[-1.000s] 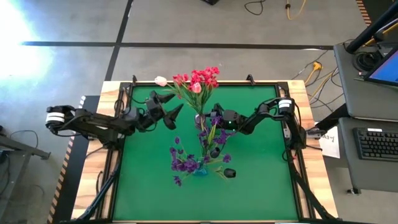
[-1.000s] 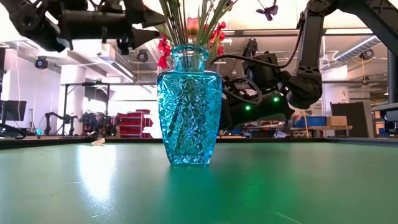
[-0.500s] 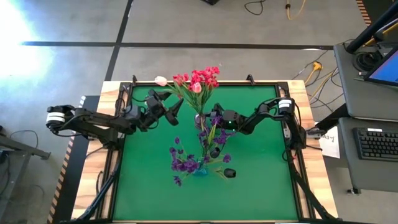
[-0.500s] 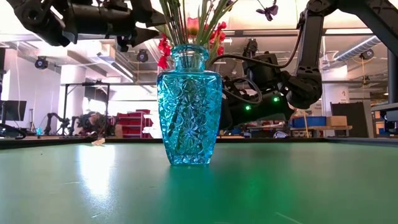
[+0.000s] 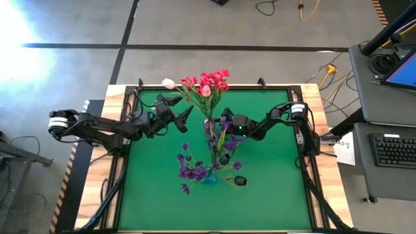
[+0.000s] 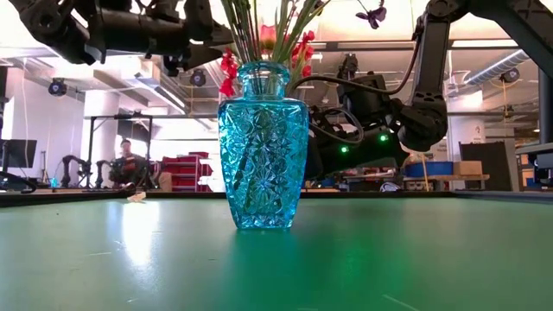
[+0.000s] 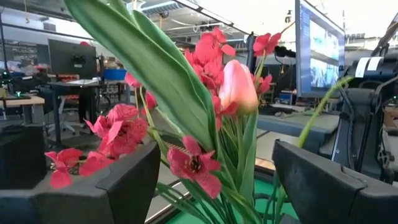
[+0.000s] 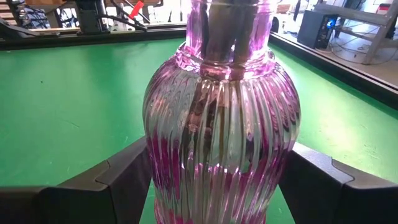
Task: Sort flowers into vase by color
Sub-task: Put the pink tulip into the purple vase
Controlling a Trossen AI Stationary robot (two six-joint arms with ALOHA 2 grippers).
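A purple ribbed glass vase (image 8: 221,124) stands upright at the table's middle far part, between the fingers of my right gripper (image 8: 214,180), which comes from the right (image 5: 214,129). Red flowers (image 5: 208,83) and pale pink tulip buds (image 7: 239,87) rise from its neck. My left gripper (image 5: 180,110) hangs open beside those blooms. In its wrist view its fingers (image 7: 124,186) stand on either side of the stems and a broad green leaf (image 7: 155,68) without touching them. Nearer, a blue cut-glass vase (image 6: 262,147) stands on its base and holds purple flowers (image 5: 192,170). My right gripper holds the purple vase by its wide belly (image 8: 152,162), one finger (image 8: 118,180) on each opposite side. The fingers come level from the table's right side. The vase stays upright; its base is out of the frame.
A dark flower head hangs over the green mat (image 5: 273,195) right of the blue vase. The mat's left and right parts are bare. Black rails edge the table. Beyond the right edge stand a desk and a keyboard (image 5: 395,149).
My left gripper has tipped up a little and turned slightly next to the red flowers, staying open and in place. The right gripper and both vases have kept still.
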